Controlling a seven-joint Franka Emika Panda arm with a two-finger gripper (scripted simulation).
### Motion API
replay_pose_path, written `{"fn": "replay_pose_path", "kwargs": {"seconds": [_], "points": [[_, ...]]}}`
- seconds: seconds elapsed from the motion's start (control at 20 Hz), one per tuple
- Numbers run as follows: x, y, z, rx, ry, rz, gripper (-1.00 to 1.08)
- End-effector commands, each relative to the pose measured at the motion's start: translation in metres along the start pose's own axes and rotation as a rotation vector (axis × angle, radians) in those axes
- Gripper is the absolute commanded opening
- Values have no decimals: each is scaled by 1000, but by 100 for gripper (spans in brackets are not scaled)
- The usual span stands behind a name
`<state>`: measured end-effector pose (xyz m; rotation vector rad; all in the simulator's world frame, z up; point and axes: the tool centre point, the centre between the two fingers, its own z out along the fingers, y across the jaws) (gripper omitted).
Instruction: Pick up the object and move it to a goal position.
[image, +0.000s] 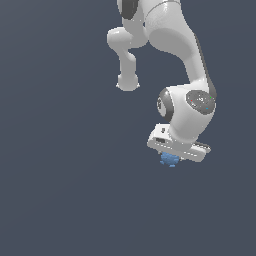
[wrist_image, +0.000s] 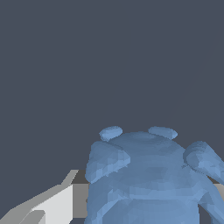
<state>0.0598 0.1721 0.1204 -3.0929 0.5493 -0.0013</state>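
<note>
Blue blob tucked right under the hand, lower right of centre in the exterior view.

The object (image: 169, 159) is a small light-blue lumpy thing that only peeks out below the white hand (image: 172, 159) in the exterior view, mostly hidden by the hand's body. The wrist view is where you actually see it: the object (wrist_image: 148, 179) fills the lower right of the frame, bumpy knobs all round its edge, with a white finger (wrist_image: 57, 203) pressed up against one side and a sliver of another at the far right edge, so the hand looks clamped on it. Around it is plain dark grey everywhere, loads of open room, no edges or other stuff in sight. The arm (image: 175, 45) comes down from the top of the frame, bends at the elbow, wrist pointing down and tilted a bit.
</note>
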Motion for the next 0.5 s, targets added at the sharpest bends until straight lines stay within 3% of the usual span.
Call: {"fn": "replay_pose_path", "kwargs": {"seconds": [0.0,0.45], "points": [[-2,-15,-7,-1,0,2,-100],[-5,-34,-17,0,-1,2,-100]]}}
